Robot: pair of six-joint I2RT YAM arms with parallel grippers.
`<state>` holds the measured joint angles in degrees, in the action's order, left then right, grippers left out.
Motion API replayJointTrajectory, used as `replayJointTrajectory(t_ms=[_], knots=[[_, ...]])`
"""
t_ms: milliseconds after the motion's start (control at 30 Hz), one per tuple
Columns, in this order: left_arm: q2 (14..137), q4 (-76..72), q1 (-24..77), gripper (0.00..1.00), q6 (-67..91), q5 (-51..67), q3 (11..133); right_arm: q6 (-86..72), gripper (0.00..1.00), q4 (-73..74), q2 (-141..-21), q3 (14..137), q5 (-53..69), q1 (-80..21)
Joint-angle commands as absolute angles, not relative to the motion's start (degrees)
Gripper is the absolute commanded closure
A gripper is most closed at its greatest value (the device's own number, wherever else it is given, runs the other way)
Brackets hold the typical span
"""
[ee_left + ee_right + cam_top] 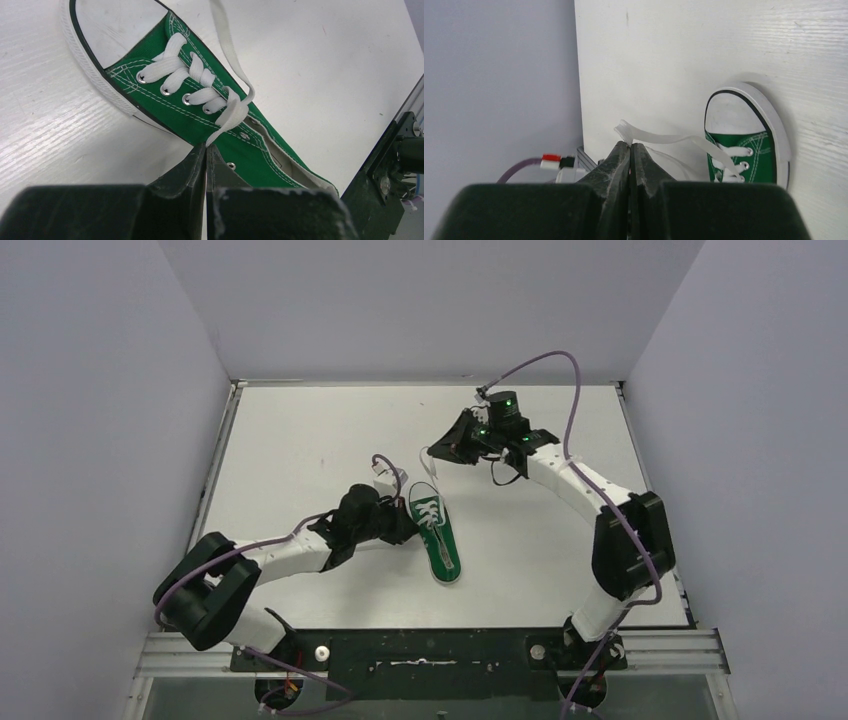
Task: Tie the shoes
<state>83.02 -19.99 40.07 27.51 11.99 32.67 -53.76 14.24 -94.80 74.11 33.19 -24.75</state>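
Observation:
A small green sneaker [438, 538] with white toe cap and white laces lies mid-table, toe pointing away from the arm bases. It also shows in the left wrist view [220, 120] and the right wrist view [744, 150]. My left gripper [206, 146] sits just left of the shoe [403, 523], shut on one white lace [227, 117] beside the upper eyelets. My right gripper [630, 144] is lifted beyond the toe [432, 454], shut on the end of the other white lace [664, 137], which runs back to the shoe.
The white table [300, 440] is walled by grey panels on three sides. A black metal frame [430, 650] runs along the near edge and shows in the left wrist view [385, 165]. A purple cable with a red-white connector [551, 160] hangs near the left arm.

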Motion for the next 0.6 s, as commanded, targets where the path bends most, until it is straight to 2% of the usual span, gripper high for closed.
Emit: replayJointTrajectory(t_ms=[0, 100, 300, 567], knots=[[78.82, -26.99, 41.43, 1.00, 26.96, 9.92, 31.40, -61.55, 1.00, 2.73, -100.57, 76.16, 30.18, -28.63], [77.50, -26.23, 41.66, 1.00, 27.27, 9.18, 30.70, -61.25, 1.00, 1.63, -102.51, 76.90, 31.28, -29.96], [75.63, -20.20, 41.59, 1.00, 27.64, 7.37, 32.28, -55.44, 1.00, 9.06, -95.54, 75.11, 32.25, -27.91], [76.18, -13.92, 41.34, 1.00, 21.58, 11.02, 37.66, -42.74, 1.00, 17.50, -89.01, 72.74, 49.96, -22.35]])
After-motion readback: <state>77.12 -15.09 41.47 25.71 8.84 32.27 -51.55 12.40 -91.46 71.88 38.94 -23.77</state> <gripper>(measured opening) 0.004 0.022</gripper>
